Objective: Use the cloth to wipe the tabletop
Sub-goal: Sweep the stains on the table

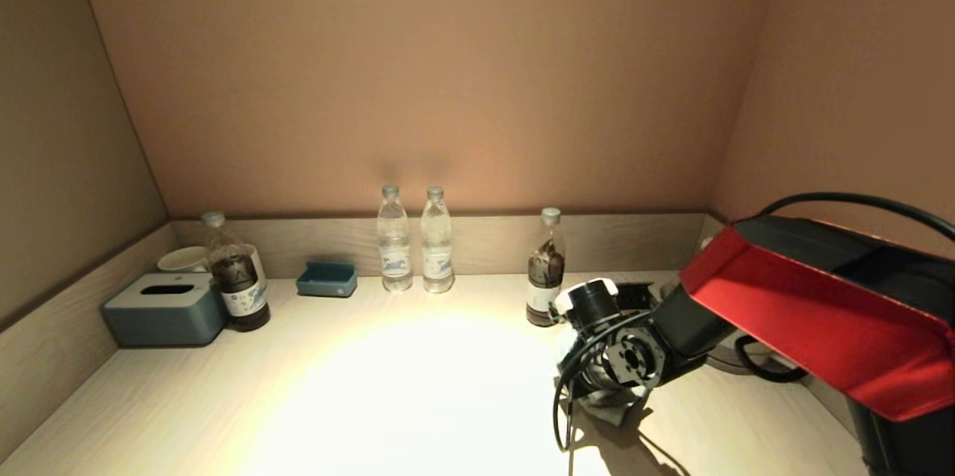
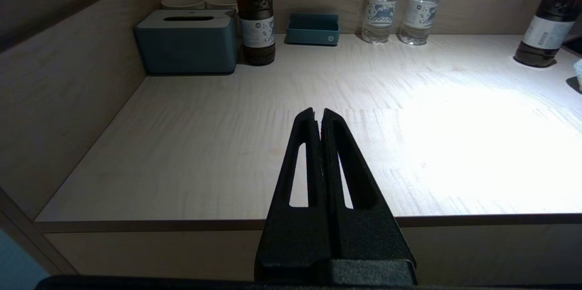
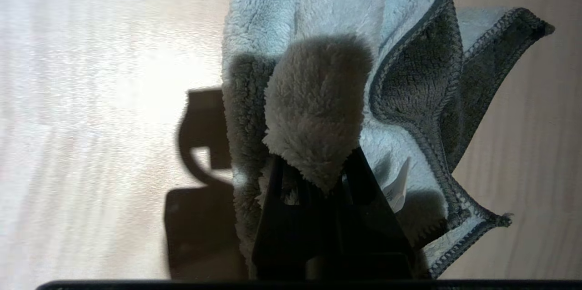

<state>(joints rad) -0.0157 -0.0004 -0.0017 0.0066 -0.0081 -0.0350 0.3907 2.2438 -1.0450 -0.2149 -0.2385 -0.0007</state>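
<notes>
My right gripper (image 3: 316,162) is shut on a fluffy pale grey cloth (image 3: 318,94) with a dark stitched hem. A fold of it bulges up between the jaws and the rest lies spread on the light wooden tabletop (image 3: 91,99). In the head view the right arm's wrist (image 1: 623,353) points down at the right middle of the tabletop (image 1: 373,386), and only a bit of the cloth (image 1: 608,410) shows under it. My left gripper (image 2: 319,115) is shut and empty, held before the table's front edge; it is out of the head view.
Along the back wall stand two clear water bottles (image 1: 415,241), a dark bottle (image 1: 545,268) close behind the right wrist, a blue tray (image 1: 327,279), another dark bottle (image 1: 237,273), a grey-blue tissue box (image 1: 166,308) and cups (image 1: 183,260). Walls close three sides.
</notes>
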